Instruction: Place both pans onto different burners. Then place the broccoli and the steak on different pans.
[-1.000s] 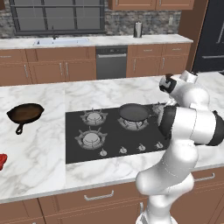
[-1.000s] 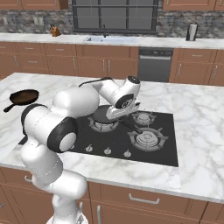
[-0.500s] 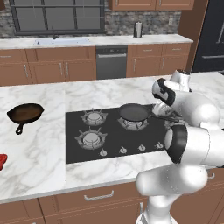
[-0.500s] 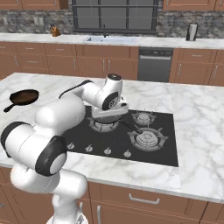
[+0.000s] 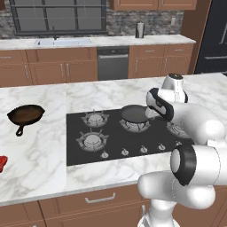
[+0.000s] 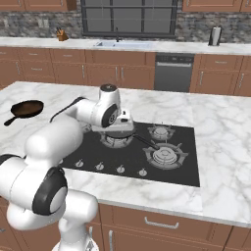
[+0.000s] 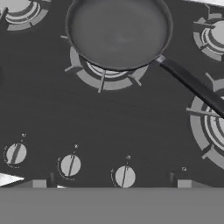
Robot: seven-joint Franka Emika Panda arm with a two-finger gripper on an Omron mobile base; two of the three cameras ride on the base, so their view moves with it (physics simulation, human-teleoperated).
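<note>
The near-black pan (image 7: 118, 33) sits on the middle burner (image 7: 107, 78) of the black cooktop, its long handle (image 7: 192, 83) pointing toward the right-hand burner (image 7: 210, 131). My gripper (image 7: 111, 183) hangs open and empty just above the cooktop, in front of this pan and apart from it. From the base views the same pan (image 5: 134, 113) lies next to my hand (image 6: 122, 120). The rust-brown pan (image 5: 25, 114) rests on the marble counter left of the cooktop. A red steak (image 5: 2, 163) lies at the counter's near left edge. The broccoli is out of view.
Two more burners (image 5: 95, 119) (image 5: 92, 140) on the left half of the cooktop carry nothing. A row of small knobs (image 7: 70, 166) runs along the cooktop's front. My own elbow bulks over the cooktop's right side (image 5: 199, 128).
My hand has swung left and lower, toward the pan on the burner, with the elbow rolling round behind it. The jaws stayed open; both pans are unmoved.
</note>
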